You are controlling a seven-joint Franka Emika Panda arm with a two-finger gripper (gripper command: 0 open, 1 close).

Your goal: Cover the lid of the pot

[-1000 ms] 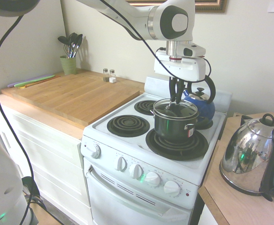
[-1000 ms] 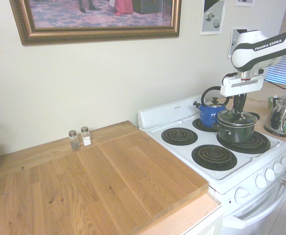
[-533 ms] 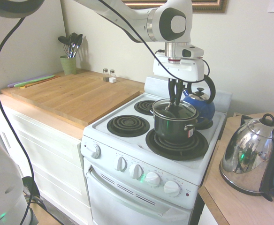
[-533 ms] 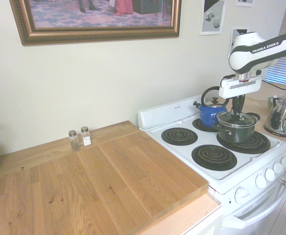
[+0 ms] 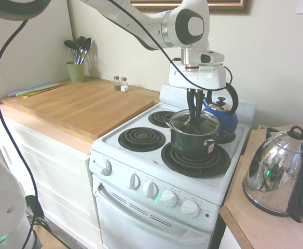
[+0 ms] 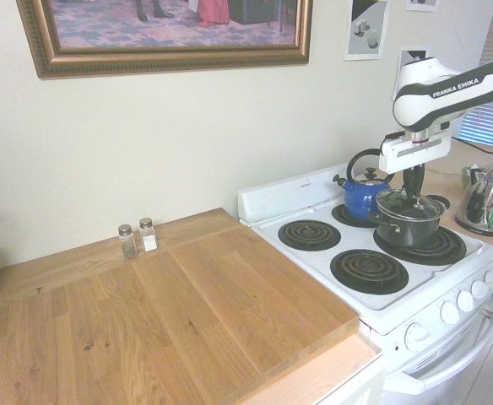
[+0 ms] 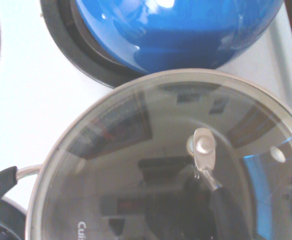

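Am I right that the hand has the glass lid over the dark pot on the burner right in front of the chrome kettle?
Not quite. The hand does have the glass lid over the dark pot, but the kettle right behind that burner is the blue kettle, as the first exterior view shows. The chrome kettle stands off the stove on the side counter.

Blue kettle on stove; chrome kettle nr.

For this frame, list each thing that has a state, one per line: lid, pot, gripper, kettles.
lid: on the pot's mouth, slightly tilted
pot: upright on the front burner, covered
gripper: shut on the lid's handle
blue kettle: upright on the back burner
chrome kettle: upright on the counter
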